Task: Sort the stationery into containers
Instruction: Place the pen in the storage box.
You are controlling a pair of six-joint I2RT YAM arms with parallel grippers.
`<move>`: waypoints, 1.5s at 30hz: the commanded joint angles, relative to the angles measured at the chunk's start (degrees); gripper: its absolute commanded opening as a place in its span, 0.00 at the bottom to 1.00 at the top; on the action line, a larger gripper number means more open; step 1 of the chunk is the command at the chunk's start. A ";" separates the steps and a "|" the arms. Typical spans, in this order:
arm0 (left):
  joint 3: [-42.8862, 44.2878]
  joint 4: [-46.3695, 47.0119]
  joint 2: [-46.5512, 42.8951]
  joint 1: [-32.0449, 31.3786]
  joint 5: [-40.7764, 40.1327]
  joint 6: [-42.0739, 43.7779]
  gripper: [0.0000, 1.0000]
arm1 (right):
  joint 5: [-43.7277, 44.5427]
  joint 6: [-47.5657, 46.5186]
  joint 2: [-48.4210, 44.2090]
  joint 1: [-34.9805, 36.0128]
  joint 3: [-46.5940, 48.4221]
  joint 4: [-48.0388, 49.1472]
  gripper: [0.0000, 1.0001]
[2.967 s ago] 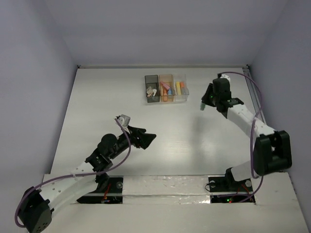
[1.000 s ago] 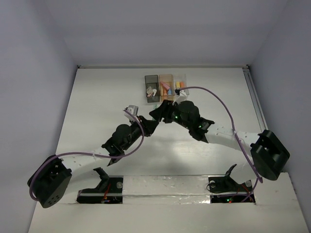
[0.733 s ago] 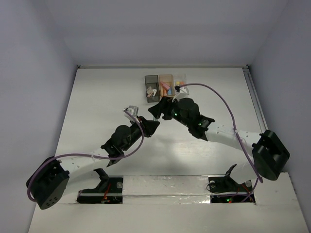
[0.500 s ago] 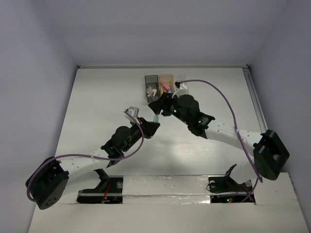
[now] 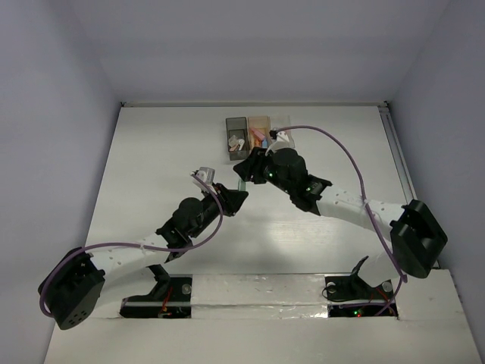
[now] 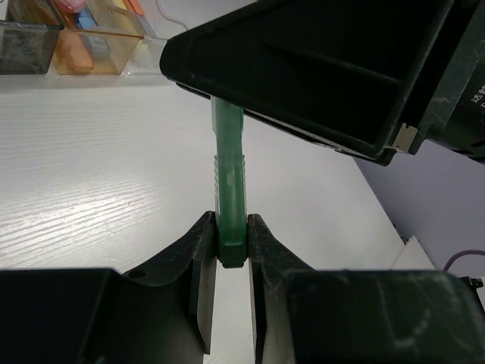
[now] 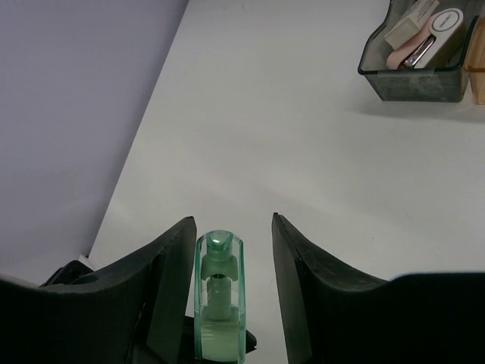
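Handover in progress, mid-bench. Three seconds back the right arm was out at the far right with the marker and the left arm sat lower left. Since then both have closed on each other, just near of the containers.

The mint green marker is now off the bench, upright between the two hands. The left hand is clenched on its lower end, both fingers pressed to the barrel. The right hand has let go: its fingers are spread around the marker's top, with a gap showing only on the right side in the right wrist view.

So the marker has likely passed right to left, and the right hand is closing on it again. The marker is not binned yet. The grey bin holds eraser-like bits and the orange bin holds markers, so the drop probably goes in a marker bin. The right arm covers the clear bin in the top view.
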 commanded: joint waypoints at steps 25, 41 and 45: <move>2.34 1.85 -3.52 -0.42 -3.70 -2.81 0.00 | 5.13 -2.11 -4.07 2.47 -7.16 8.67 0.09; 5.50 1.86 -7.74 -0.42 -6.08 -2.28 0.00 | 7.07 -1.76 -3.98 7.05 -12.87 13.69 0.00; 7.17 1.33 -8.44 -0.42 -6.51 -0.97 0.00 | 7.51 -1.15 -3.81 8.37 -13.49 12.81 0.00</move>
